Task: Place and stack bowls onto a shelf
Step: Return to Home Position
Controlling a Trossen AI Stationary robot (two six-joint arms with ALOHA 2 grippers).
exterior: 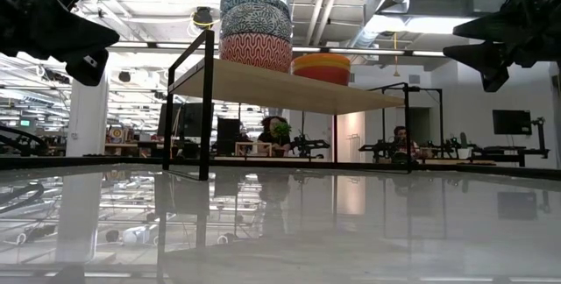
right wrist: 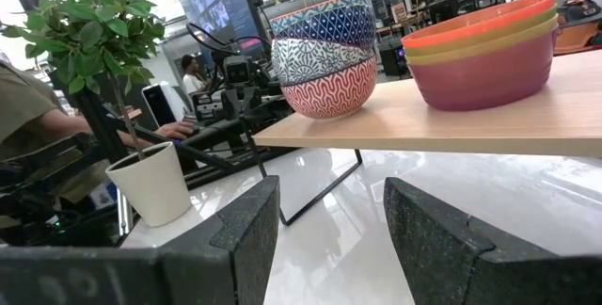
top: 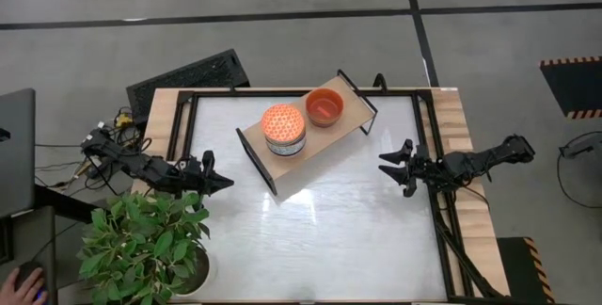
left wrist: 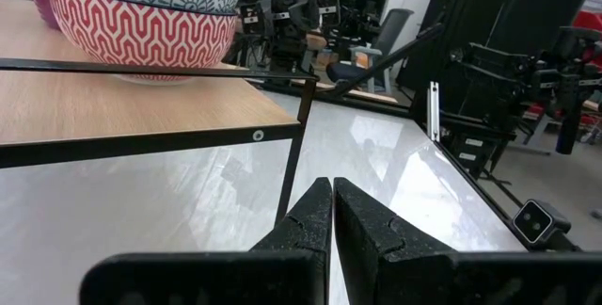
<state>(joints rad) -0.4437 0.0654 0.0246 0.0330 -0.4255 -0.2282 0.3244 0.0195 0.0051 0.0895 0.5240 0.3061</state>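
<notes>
Mid-frame, bowls sit stacked on the shelf, so my left gripper waits pressed together and my right gripper apart, both clear.

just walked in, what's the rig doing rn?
Nothing is being handled. Two bowl stacks sit on the shelf: the patterned bowls and the plain bowls. The left gripper is shut and empty at the left edge of the table; the right gripper is open and empty at the right edge.
</notes>
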